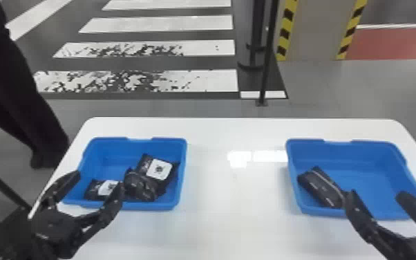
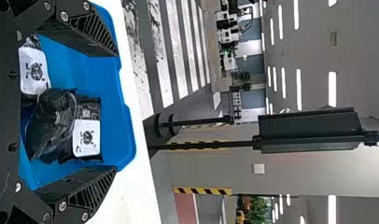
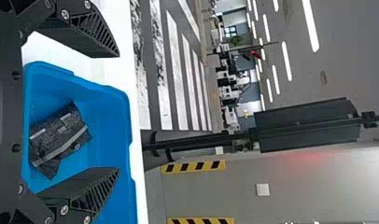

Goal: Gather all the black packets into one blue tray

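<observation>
In the head view, two blue trays are sitting well apart on the white desk [image 1: 235, 214]. The left tray [image 1: 109, 160] is holding three black packets: a crumpled packet [image 1: 140, 186] is lying in the middle of the group, a white-labelled packet [image 1: 145, 164] is resting just beyond it, partly behind, and another labelled packet [image 1: 95, 190] is lying to its left, by the near wall. The right tray [image 1: 369, 176] is holding a single packet [image 1: 318, 186], which is lying slantwise by the tray's left wall. The left pincer [image 1: 98, 180] is hanging over the near left part of its tray with its fingers spread. The right pincer [image 1: 377, 194] is also standing spread at the near side of its tray, one fingertip showing right beside the near end of the single packet; whether they are touching is hard to tell.

In the left wrist view, the left pincer [image 2: 116, 111] is spreading its two fingers wide, with nothing pinched between them. The crumpled packet is showing between the two white labels, overlapping the packet farther from the wrist.

In the right wrist view, the right pincer [image 3: 118, 112] is likewise keeping its fingers wide apart and gripping nothing. The single packet is lying on the tray floor, a pale strip running across its dark wrapping.
</observation>
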